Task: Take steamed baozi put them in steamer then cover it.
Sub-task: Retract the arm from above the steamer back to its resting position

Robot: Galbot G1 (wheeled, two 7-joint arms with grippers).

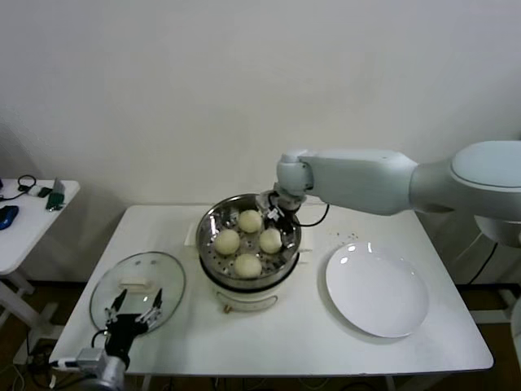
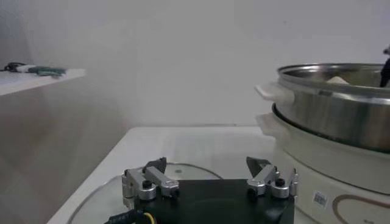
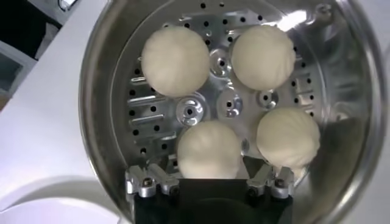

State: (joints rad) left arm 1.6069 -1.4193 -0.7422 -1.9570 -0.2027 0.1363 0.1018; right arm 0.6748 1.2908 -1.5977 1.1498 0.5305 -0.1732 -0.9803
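The steamer point(image 1: 213, 218) stands mid-table on its cream pot base. Four cream-white baozi lie in its basket: back point(image 1: 250, 220), left point(image 1: 227, 241), right point(image 1: 270, 240) and front point(image 1: 248, 265). My right gripper point(image 1: 278, 214) hangs at the basket's back right rim. It is open, its fingers point(image 3: 149, 181) either side of one baozi point(image 3: 209, 149) that rests on the basket floor. Another lies beside it; the other two point(image 3: 175, 61) point(image 3: 263, 56) point(image 3: 288, 137) lie beyond. The glass cover point(image 1: 163, 277) lies flat on the table left of the steamer. My left gripper point(image 1: 138, 314) is open over its near edge point(image 2: 109, 195).
A white plate point(image 1: 377, 289) lies on the table right of the steamer. A small side table point(image 1: 32, 212) with cables stands far left. The steamer's wall and side handle point(image 2: 274, 92) rise close to the right of my left gripper point(image 2: 208, 171).
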